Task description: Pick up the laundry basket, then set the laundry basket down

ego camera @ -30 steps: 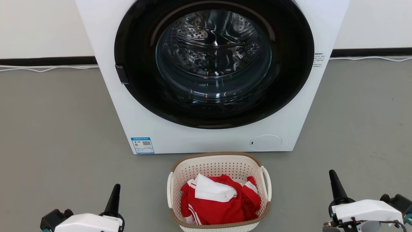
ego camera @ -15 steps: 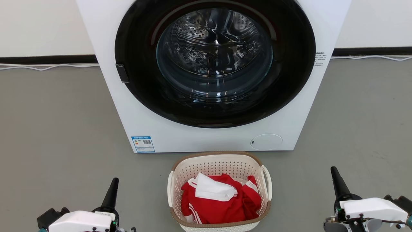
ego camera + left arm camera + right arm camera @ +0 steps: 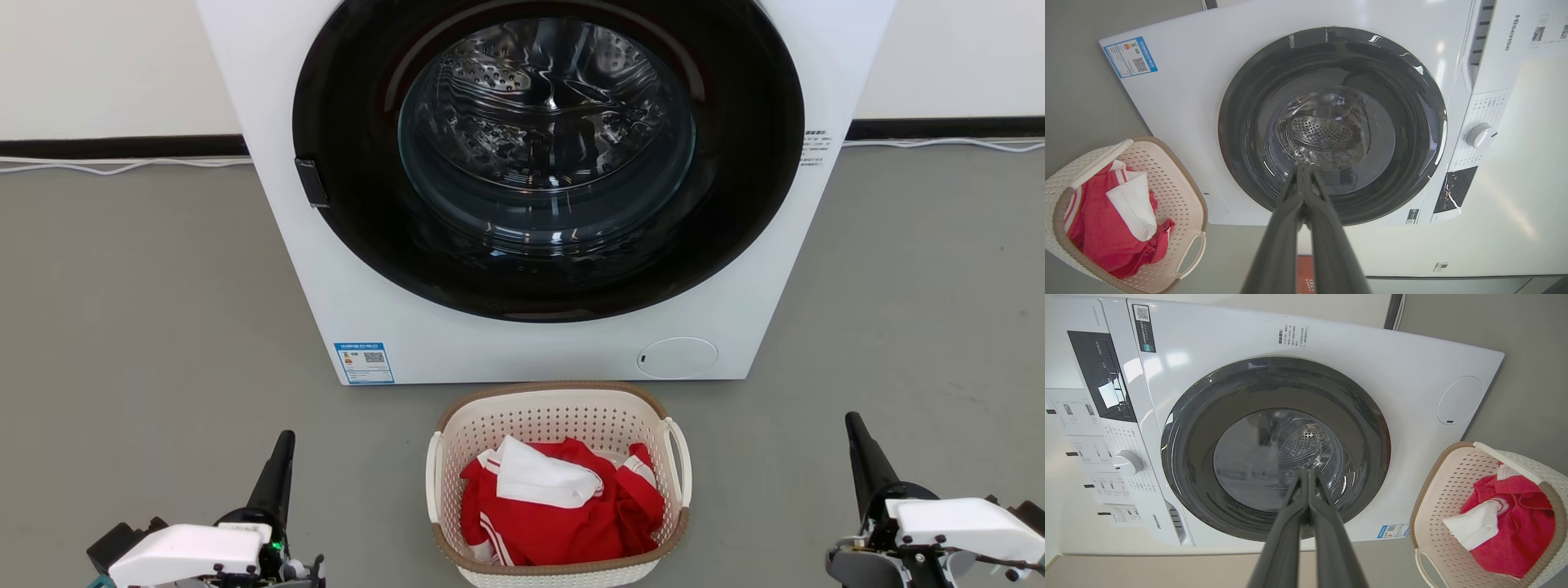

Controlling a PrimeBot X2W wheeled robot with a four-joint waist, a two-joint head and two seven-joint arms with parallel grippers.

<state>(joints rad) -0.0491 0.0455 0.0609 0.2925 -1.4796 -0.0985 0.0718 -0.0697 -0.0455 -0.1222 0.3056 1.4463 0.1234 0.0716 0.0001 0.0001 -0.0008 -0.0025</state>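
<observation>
Drifting apart, left fingers (image 3: 273, 482), right fingers (image 3: 865, 457) — basket (image 3: 555, 420) unmoved

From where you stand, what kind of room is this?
Probably a laundry area, perhaps a test room: a white front-loading washer stands on a grey floor against a plain wall, with a laundry basket of red and white clothes in front of it.

The left hand (image 3: 284, 443) has been shifted slightly left, away from the laundry basket (image 3: 555, 418), and the right hand (image 3: 854, 423) slightly right. Both fingertip pairs are now reached farther toward the washer (image 3: 490, 351). The head camera has been nudged slightly.
</observation>
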